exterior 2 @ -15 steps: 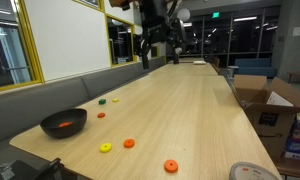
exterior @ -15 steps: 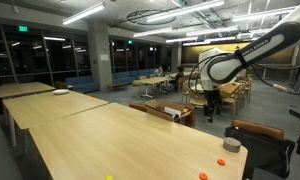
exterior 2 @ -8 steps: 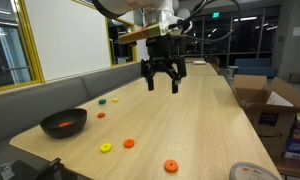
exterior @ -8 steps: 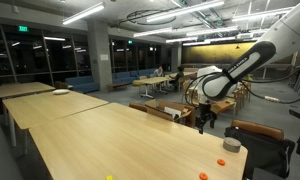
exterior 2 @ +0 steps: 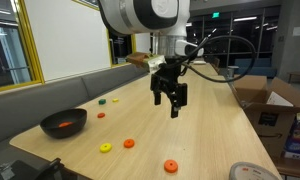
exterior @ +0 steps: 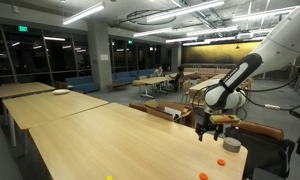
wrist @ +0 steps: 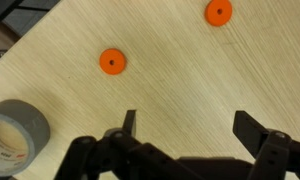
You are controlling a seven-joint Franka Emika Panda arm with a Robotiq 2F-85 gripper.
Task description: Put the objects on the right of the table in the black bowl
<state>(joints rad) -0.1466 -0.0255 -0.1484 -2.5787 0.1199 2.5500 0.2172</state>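
Two pickups away from done, hovered released and empty with gripper (wrist: 185, 120) over pale wood-grain table (wrist: 190, 75), probably to line up on orange object (wrist: 111, 61) at upper left, then second orange object (wrist: 219, 12) at top right, with grey tape roll (exterior 2: 64, 123) at lower left, under ceiling strip lights (exterior: 82, 14) of a dark-windowed hall.

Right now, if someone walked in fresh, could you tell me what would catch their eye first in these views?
Most striking is the open gripper poised above the long pale table, clear of its top. In the wrist view the nearer orange disc and the farther orange disc lie on the wood, with a grey tape roll off to one side. The black bowl sits near the table's end, apart from the discs.
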